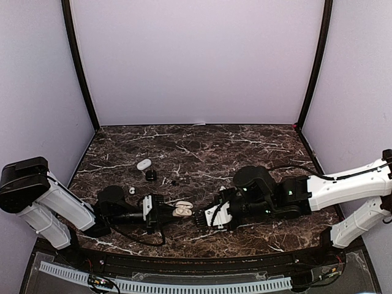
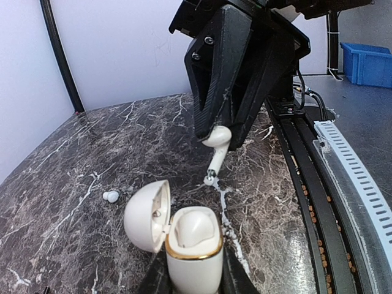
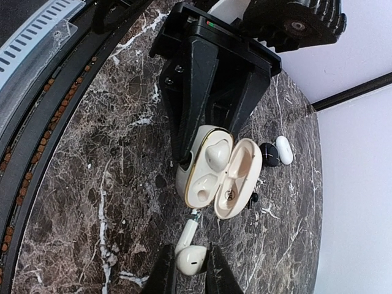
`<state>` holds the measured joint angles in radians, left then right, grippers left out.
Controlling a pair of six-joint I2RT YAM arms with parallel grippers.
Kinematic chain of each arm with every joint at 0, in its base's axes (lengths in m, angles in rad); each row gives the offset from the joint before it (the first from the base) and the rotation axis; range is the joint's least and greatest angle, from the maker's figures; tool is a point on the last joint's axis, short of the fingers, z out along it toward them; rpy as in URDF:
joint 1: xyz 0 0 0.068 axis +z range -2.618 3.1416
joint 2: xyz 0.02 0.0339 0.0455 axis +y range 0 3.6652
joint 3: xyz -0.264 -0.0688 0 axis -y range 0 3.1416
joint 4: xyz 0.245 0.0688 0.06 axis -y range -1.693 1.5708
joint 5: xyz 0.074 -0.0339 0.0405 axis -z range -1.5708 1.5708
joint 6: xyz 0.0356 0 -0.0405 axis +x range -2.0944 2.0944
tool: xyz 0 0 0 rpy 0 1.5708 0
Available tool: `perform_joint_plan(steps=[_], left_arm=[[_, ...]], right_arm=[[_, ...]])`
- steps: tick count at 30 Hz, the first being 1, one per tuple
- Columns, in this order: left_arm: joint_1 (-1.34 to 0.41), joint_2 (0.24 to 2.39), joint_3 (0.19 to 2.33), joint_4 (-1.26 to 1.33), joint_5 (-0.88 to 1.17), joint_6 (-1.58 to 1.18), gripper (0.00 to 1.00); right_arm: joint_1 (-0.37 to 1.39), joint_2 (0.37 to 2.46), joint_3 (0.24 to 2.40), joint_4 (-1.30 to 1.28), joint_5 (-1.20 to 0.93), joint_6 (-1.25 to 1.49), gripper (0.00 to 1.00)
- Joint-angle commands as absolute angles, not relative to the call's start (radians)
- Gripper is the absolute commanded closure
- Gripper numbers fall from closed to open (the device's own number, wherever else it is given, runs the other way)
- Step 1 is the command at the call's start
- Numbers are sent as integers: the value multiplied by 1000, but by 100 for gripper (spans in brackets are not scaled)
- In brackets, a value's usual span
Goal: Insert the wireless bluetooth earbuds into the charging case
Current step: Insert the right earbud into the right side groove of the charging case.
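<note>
A white stemmed earbud [image 3: 190, 258] is being pinched at its head by the right tool [image 1: 199, 218], whose fingers are being kept nearly closed around it. It is being held above the desk [image 1: 245, 147], stem pointing toward the charging case [image 3: 205, 184] and just short of it.

The charging case is being clamped by its body in the left tool [image 2: 191, 278], with the lid [image 3: 237, 174] swung fully open. A second earbud [image 3: 215, 153] is being carried in one well, and the well beside it is being left open.

Both tools are being kept close to the near edge of the desk, beside a ridged track [image 2: 355, 184]. A loose earbud [image 2: 111, 196], a black case [image 3: 269, 153] and a white case [image 3: 283, 149] are being left apart from the tools, and dark marble is being left open toward the rear walls.

A small dark mark is being shown inside the lid, too small to be read.
</note>
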<state>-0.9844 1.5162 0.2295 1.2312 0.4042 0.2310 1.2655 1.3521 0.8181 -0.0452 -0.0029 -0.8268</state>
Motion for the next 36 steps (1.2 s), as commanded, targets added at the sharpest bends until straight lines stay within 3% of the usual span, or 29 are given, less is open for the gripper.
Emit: perform_joint_plan(steps=[1, 36], left_arm=[[-983, 1486, 250, 1234, 417, 221, 87], [-983, 1486, 256, 1217, 446, 224, 87]], right_arm=[[1279, 1362, 842, -24, 0, -859, 100], [1285, 1428, 908, -95, 56, -973, 100]])
